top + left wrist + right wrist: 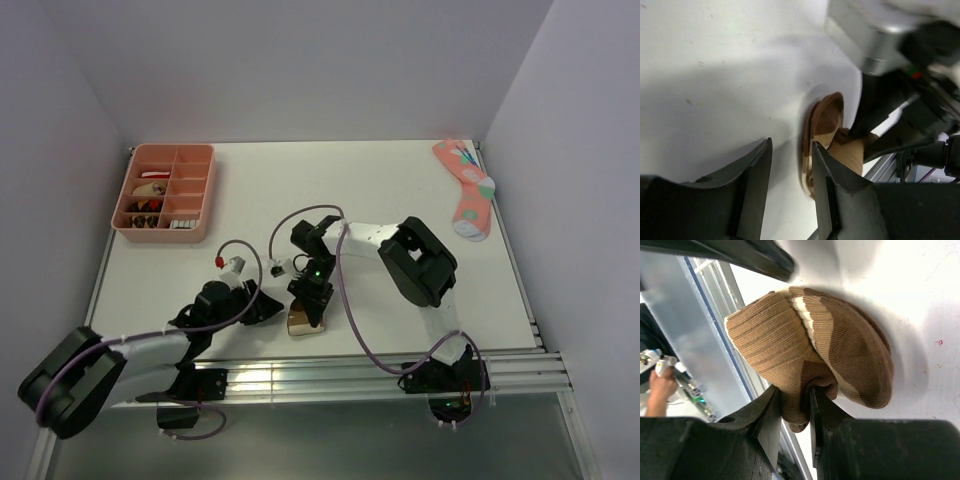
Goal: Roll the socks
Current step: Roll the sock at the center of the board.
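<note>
A rolled brown-and-tan striped sock [305, 322] lies bundled near the table's front edge. My right gripper [794, 395] is shut on a fold of this sock [840, 340], coming down on it from above [312, 303]. My left gripper [268, 304] sits just left of the bundle. In the left wrist view the left gripper [791, 150] is open with bare table and the sock's edge between its jaws, and its right finger [827, 175] stands close beside the sock [827, 120]. Another sock, a pink one, shows at the far right.
A pink sock with coloured dots [467, 188] lies at the far right corner. A pink compartment tray [165, 192] with small items stands at the far left. Aluminium rails [330, 375] run along the near edge, right beside the bundle.
</note>
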Tool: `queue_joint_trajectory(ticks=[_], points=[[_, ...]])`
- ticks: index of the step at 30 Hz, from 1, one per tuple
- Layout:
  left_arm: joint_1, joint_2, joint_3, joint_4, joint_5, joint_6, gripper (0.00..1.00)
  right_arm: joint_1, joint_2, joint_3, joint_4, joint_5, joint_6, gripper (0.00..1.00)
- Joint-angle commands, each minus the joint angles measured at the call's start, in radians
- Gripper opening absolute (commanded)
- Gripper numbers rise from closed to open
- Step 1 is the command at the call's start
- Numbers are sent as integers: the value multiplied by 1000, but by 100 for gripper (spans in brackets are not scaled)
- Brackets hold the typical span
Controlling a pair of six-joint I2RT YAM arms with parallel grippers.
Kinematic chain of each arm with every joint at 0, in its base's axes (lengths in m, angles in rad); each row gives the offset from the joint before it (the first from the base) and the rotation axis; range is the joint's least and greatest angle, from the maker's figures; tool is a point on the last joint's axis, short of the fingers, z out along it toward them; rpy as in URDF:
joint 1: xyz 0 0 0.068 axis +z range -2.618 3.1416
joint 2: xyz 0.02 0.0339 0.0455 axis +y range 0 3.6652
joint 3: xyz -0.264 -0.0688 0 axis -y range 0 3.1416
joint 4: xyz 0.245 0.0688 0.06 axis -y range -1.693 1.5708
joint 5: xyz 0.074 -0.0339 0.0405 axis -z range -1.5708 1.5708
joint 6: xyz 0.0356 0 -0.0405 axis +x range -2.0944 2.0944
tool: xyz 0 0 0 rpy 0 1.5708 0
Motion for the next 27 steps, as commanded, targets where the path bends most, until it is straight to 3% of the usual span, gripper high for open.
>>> queue_joint_trajectory(ticks=[1, 8, 13, 18, 22, 27], points=[[-4, -128, -38, -107, -59, 25, 42, -7, 128, -49, 34, 329, -42, 15], [-44, -431, -35, -306, -98, 0, 41, -10, 157, 5, -9, 313, -29, 16], [-98, -395, 17, -303, -144, 51, 44, -11, 203, 53, -34, 321, -23, 17], [-245, -294, 39, -243, -276, 80, 45, -16, 221, 63, -38, 327, -25, 18], [-303, -333, -18, -122, -330, 60, 49, -25, 230, 60, -44, 332, -35, 19], [-308, -367, -49, -94, -342, 64, 52, -25, 235, 65, -50, 330, -35, 19]])
